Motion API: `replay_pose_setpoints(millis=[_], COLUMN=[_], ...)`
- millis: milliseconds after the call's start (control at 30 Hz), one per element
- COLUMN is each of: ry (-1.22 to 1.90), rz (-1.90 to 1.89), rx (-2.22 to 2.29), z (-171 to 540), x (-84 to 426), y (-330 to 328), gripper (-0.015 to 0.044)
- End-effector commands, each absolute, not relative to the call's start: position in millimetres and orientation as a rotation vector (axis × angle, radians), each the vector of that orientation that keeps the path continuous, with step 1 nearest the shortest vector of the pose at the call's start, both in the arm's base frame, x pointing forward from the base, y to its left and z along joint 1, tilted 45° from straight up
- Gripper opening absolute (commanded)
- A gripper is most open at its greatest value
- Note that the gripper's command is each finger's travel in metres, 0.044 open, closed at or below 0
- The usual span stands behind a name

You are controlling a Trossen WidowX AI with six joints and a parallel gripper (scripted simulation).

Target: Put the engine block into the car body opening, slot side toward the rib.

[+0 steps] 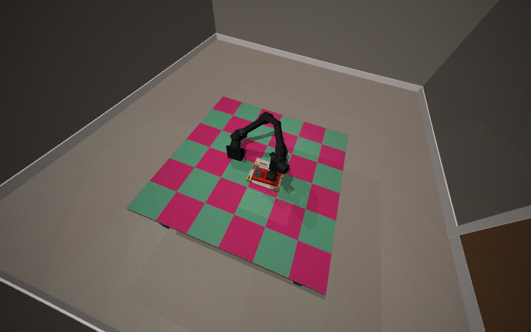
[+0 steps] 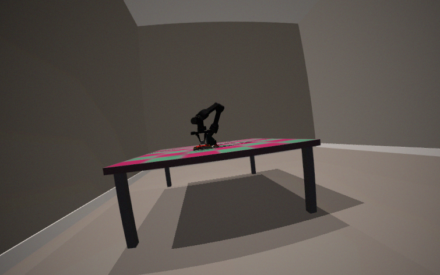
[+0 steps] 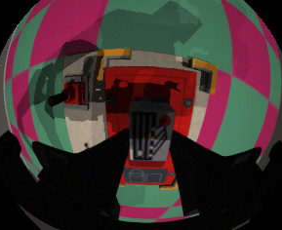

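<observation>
The grey engine block [image 3: 150, 132] is between the fingers of my gripper [image 3: 149, 134] [image 1: 272, 176] [image 2: 201, 143], which is shut on it. Dark slots and a round reddish mark show on its upper face in the wrist view. The block is over the red car body [image 3: 119, 116] [image 1: 263, 181] [image 2: 199, 147], which lies flat. The block and fingers hide the opening and the rib. I cannot tell how deep the block sits. A grey panel with outlined shapes [image 3: 145, 175] shows on the car body below the block in the wrist view.
The car body lies on a cream base [image 3: 80, 133] with orange corner brackets [image 3: 116, 52] [image 3: 211, 73]. A red piece [image 3: 75, 93] with a black peg [image 3: 59, 99] stands in a grey holder at the left in the wrist view. The table [image 1: 242, 237] [image 2: 245, 149] is checkered pink and green.
</observation>
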State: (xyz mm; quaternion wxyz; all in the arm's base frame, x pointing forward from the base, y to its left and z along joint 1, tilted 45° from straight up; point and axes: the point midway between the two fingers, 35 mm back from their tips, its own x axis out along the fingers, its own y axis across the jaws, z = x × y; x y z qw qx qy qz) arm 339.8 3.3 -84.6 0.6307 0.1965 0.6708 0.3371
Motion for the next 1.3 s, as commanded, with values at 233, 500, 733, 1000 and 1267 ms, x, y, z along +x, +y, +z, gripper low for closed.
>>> replay_pose_setpoints(millis=[233, 500, 733, 1000, 1267], ry=[1.536, 1.537, 1.536, 1.536, 1.536], rz=[0.769, 0.769, 0.769, 0.769, 0.769], rx=[0.451, 0.451, 0.451, 0.451, 0.451], z=[-86.9, -88.5, -89.9, -91.5, -93.0], x=[339.6, 339.1, 338.9, 338.5, 338.2], y=[5.0, 6.5, 7.8, 9.3, 10.8], gripper=[0.0159, 0.0159, 0.0159, 0.0159, 0.0159])
